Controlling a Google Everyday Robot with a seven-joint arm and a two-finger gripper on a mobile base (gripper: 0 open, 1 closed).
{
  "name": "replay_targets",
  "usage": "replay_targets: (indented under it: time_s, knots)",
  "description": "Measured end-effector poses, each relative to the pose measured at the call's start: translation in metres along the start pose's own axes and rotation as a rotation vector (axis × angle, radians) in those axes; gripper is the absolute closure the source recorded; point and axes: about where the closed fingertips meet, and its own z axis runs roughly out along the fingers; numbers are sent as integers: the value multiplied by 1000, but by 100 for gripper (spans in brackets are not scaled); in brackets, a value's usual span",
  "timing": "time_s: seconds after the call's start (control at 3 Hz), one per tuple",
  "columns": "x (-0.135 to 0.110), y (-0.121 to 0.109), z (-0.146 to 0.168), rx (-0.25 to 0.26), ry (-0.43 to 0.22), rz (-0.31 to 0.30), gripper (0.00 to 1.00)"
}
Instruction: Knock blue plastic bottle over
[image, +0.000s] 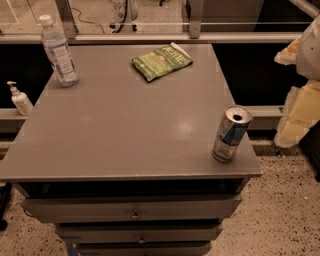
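Observation:
The blue plastic bottle (58, 51) stands upright at the far left corner of the grey cabinet top (125, 130). It is clear, with a white cap and a blue-and-white label. My gripper (299, 116) shows as pale yellow and white parts at the right edge of the view, off the cabinet's right side and far from the bottle. It holds nothing that I can see.
A green chip bag (161, 61) lies flat at the far middle of the top. A silver-and-blue drink can (231, 133) stands near the front right corner. A small white pump bottle (20, 99) stands on a ledge to the left. Drawers (135, 207) are below the front edge.

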Motion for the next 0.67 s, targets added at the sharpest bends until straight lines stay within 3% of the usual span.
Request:
replay_targets:
  time_s: [0.33, 0.67]
  knots:
    - [0, 0, 0, 0, 0, 0, 0]
    - [-12, -8, 5, -3, -47, 2, 0]
